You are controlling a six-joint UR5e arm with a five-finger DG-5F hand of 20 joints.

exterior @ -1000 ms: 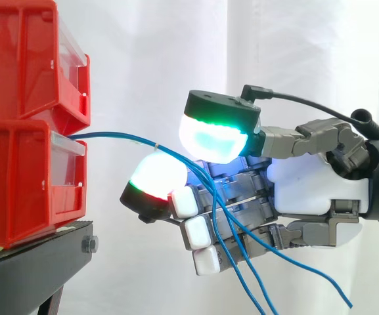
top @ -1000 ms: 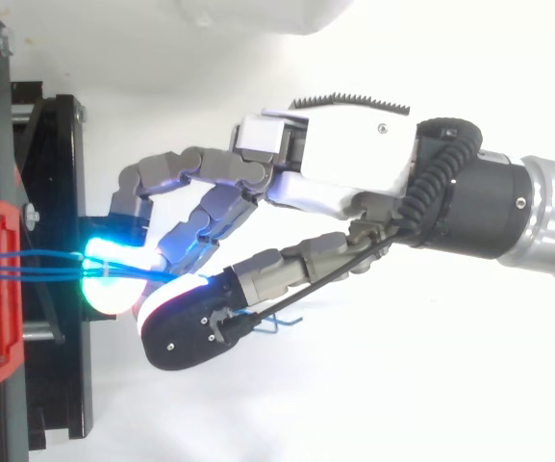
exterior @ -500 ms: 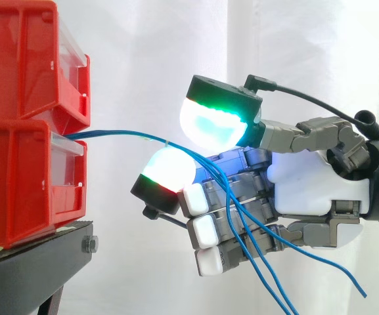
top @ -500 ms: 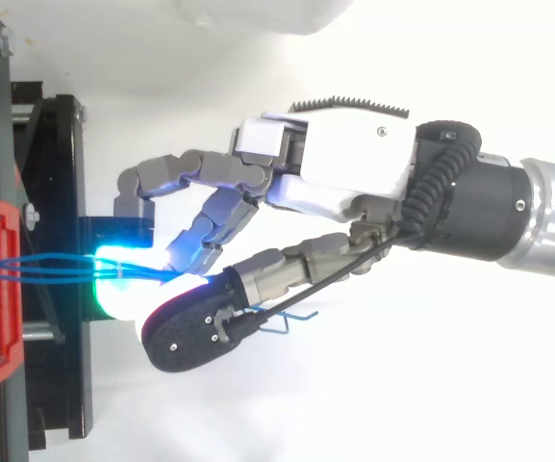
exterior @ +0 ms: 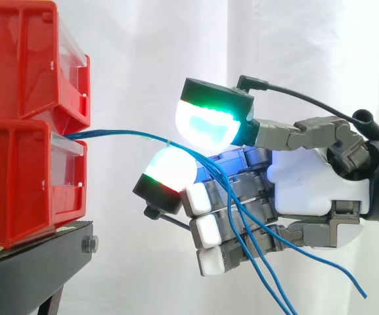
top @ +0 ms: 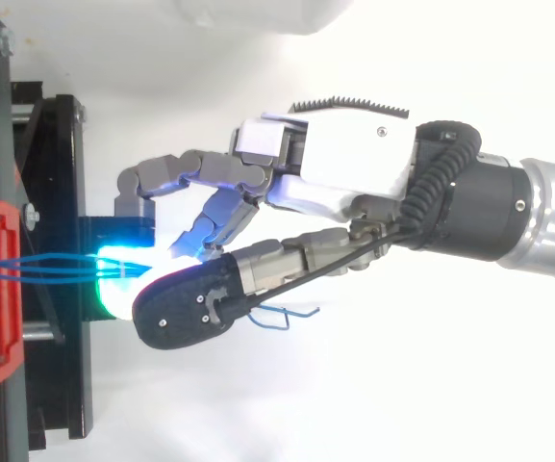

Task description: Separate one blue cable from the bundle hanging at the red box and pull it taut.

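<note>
Several blue cables (exterior: 120,134) from the red box (exterior: 25,177) sit pinched between glowing pads (exterior: 168,168) of the curled robot hand (exterior: 307,184).

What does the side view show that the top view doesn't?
From the side: two red bins stacked, and the blue cables with loose ends dangling below the hand. From above: the cables leave the bin side by side, and the silver arm sits behind the hand. Both: the cables running from bin to hand.
</note>
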